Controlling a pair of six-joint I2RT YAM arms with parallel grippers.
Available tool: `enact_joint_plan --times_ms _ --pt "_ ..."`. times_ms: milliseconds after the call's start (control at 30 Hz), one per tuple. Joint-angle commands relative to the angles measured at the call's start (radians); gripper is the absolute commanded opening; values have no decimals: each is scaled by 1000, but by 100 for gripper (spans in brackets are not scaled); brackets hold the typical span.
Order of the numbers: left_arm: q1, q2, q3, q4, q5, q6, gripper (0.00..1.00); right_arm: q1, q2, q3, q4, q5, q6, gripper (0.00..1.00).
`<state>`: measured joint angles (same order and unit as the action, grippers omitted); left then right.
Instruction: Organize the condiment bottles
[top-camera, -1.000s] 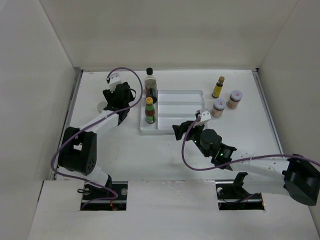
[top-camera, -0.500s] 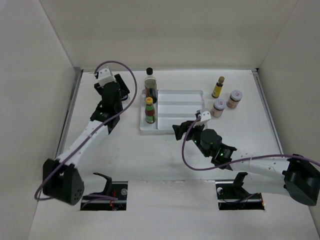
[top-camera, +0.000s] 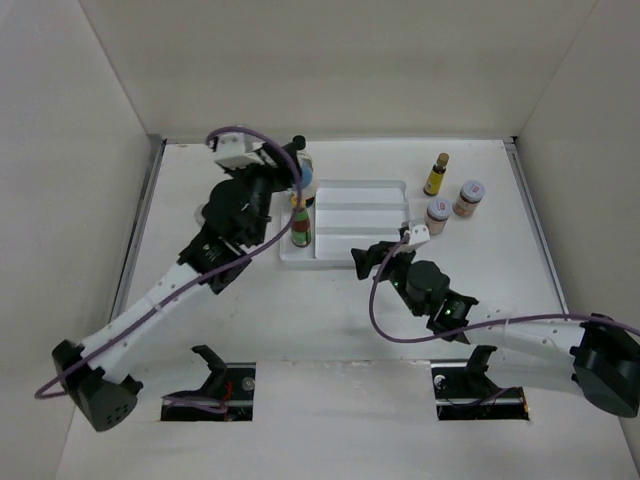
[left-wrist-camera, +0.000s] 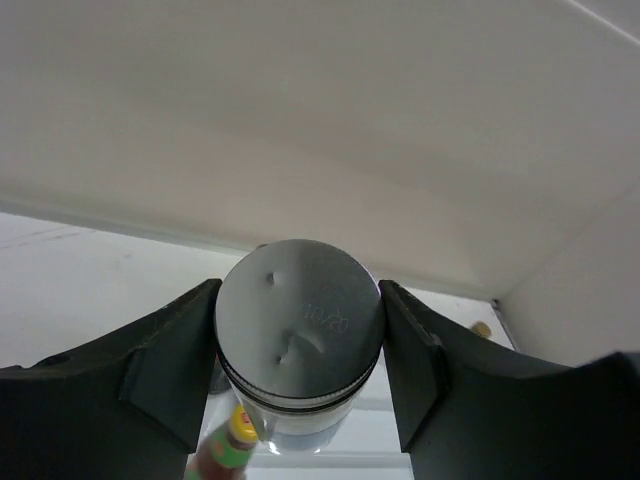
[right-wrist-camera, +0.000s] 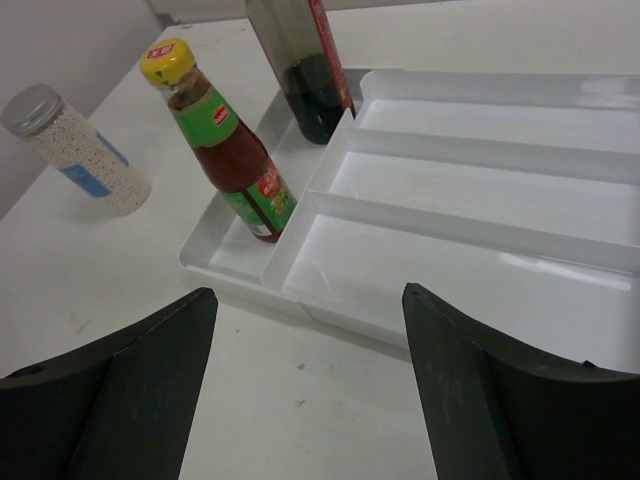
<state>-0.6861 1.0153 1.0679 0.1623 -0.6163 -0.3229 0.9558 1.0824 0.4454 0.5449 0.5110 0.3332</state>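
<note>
One white tray (top-camera: 360, 205) sits mid-worktop, nearer the far edge. Your R claw (top-camera: 372, 255) hovers at its near edge, jaws wide, nothing in them. L claw (left-wrist-camera: 300, 345) is clamped on a grey-lidded spice jar (left-wrist-camera: 298, 320), held up by the tray's far-left corner. Tall dark bottle (right-wrist-camera: 305, 70) & red-green bottle (right-wrist-camera: 235, 160) stand in the left compartment. Near pale-lidded jar (top-camera: 437, 213), far pale-lidded jar (top-camera: 469, 197) & tiny yellow bottle (top-camera: 436, 175) stand right of the tray.

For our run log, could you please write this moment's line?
left fingers: shut on spice jar | right fingers: open, empty
</note>
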Motion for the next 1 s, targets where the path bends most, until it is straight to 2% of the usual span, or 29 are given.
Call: enact_joint_plan --times_ms 0,200,500,700,967 --pt "-80 145 119 146 23 54 31 -10 -42 -11 72 52 12 81" --pt "-88 454 306 191 33 70 31 -45 -120 -51 73 104 38 81" --pt "-34 776 515 188 50 107 30 -110 -217 -103 67 118 95 82" --pt "-2 888 547 224 46 107 30 -117 -205 -100 63 109 102 82" --pt "21 954 538 256 43 94 30 -124 -205 -105 64 107 107 82"
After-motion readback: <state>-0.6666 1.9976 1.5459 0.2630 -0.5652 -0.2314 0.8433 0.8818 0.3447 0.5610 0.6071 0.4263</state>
